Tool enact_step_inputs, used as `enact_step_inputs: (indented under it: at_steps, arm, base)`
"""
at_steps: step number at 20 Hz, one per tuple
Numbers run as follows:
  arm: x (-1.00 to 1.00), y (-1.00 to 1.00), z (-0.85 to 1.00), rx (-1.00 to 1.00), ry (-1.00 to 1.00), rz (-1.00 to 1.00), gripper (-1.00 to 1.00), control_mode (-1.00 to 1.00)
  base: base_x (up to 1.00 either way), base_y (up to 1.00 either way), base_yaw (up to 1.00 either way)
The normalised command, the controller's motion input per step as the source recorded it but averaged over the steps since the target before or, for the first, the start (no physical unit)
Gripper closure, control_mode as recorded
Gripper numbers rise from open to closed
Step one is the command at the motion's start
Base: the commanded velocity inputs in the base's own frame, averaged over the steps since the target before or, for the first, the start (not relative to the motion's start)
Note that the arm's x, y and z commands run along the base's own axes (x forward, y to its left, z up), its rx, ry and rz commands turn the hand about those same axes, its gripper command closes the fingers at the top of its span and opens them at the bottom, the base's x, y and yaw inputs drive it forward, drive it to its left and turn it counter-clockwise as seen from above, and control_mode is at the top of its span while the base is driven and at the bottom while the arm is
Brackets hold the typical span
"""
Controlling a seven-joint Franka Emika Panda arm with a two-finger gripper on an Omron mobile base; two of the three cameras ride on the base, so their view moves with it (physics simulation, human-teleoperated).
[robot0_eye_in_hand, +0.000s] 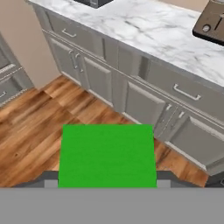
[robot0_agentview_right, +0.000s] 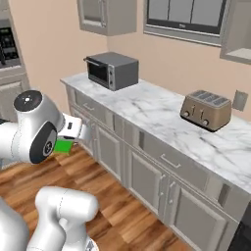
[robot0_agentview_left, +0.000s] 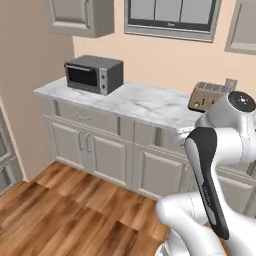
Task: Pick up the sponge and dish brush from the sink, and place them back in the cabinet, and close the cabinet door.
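The bright green sponge [robot0_eye_in_hand: 107, 155] sits between my gripper's [robot0_eye_in_hand: 107, 180] two dark fingertips [robot0_eye_in_hand: 49, 179] at the bottom of the hand view, with the gripper shut on it. In the right base view the sponge [robot0_agentview_right: 62, 146] shows as a green patch under the white hand, and the gripper [robot0_agentview_right: 65, 142] hangs in the air over the wooden floor, left of the counter. A grey-taupe wall cabinet [robot0_agentview_right: 238, 29] hangs at the upper right, and I cannot tell how its door stands. The sink and the dish brush are out of view.
A white marble counter [robot0_agentview_right: 157, 115] on beige base units [robot0_eye_in_hand: 144, 103] runs ahead. On it stand a grey microwave [robot0_agentview_right: 112, 69] and a toaster [robot0_agentview_right: 206, 109]. Another wall cupboard [robot0_agentview_left: 80, 17] hangs at the upper left. Wooden floor [robot0_eye_in_hand: 30, 127] lies below.
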Motion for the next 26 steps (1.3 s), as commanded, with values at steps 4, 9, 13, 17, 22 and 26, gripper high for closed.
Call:
enact_step_inputs:
  at_steps: [4,9,13,17,22,26]
  arm:
    - [0.0,0.0,0.0,0.0,0.0,0.0,1.0,1.0]
    - [0.0,0.0,0.0,0.0,0.0,0.0,1.0,1.0]
    - [0.0,0.0,0.0,0.0,0.0,0.0,1.0,1.0]
    - [0.0,0.0,0.0,0.0,0.0,0.0,1.0,1.0]
    - [0.0,0.0,0.0,0.0,0.0,0.0,1.0,1.0]
    - [0.0,0.0,0.0,0.0,0.0,0.0,1.0,1.0]
  base:
    - [0.14,0.0,-0.54]
    - [0.26,0.0,-0.45]
    - [0.31,0.0,-0.41]
    - [0.35,0.0,-0.37]
    - [0.39,0.11,-0.16]
    - [0.47,0.16,-0.05]
